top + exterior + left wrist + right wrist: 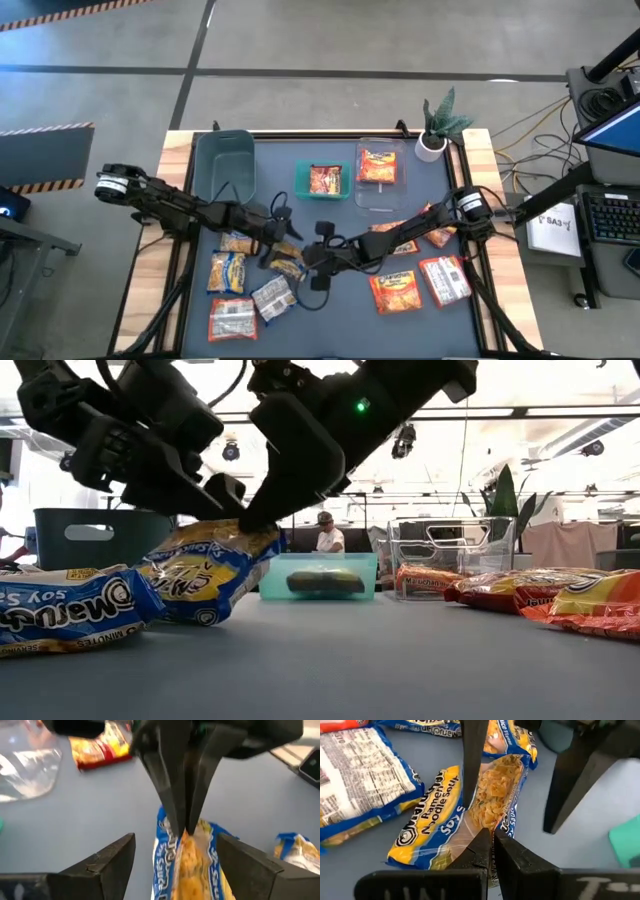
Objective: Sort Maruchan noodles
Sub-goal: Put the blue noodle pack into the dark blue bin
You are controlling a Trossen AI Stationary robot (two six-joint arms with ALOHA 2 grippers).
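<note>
Right gripper is clenched on the end seam of a yellow-and-blue rectangular plastic ramen packet, near the middle of the grey table, beside other noodle packets. Left gripper is spread wide, fingers straddling the packet's other end without contact. Both grippers are at the packet; only the right holds it. Its long axis runs from one gripper to the other. Low view: pinched end lifted, far end resting on the table. Wrapper glossy, crinkled, clear panel showing noodles.
</note>
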